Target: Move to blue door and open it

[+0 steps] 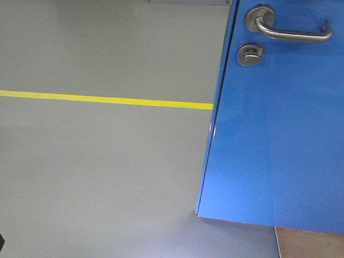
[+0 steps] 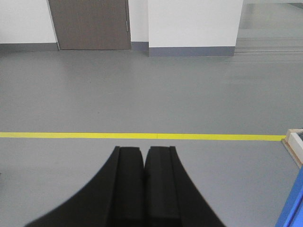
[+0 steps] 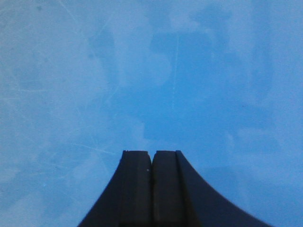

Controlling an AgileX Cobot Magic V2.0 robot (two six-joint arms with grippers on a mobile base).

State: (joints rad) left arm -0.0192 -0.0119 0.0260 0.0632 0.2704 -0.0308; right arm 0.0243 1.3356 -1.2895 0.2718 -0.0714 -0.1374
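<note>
Grey smooth floor (image 1: 102, 172) fills most of the front-facing view, crossed by a thin yellow tape line (image 1: 107, 99) that runs from nine o'clock toward three o'clock and ends at the edge of the tall glossy bright-blue door panel (image 1: 274, 145). That door takes up the three o'clock side of the view, its lower corner hanging just above the floor near five o'clock, with a patch of tan flooring (image 1: 312, 244) showing beneath it. At one o'clock on the door sits a curved silver lever handle (image 1: 293, 33), and just below its round base is a round silver thumb-turn lock (image 1: 249, 54). From the left wrist view, the black left gripper (image 2: 144, 151) points out over the grey floor and the yellow line, its two pads pressed together with nothing between them; a sliver of the blue door shows at five o'clock, a pale wooden brace (image 2: 294, 144) lies near four o'clock, and a brown wooden door (image 2: 90, 23) stands in the white far wall (image 2: 194, 21) at eleven o'clock. In the right wrist view, the black right gripper (image 3: 151, 153) is likewise closed and empty, aimed squarely at the blue door's faintly scratched surface, which fills that whole view.
</note>
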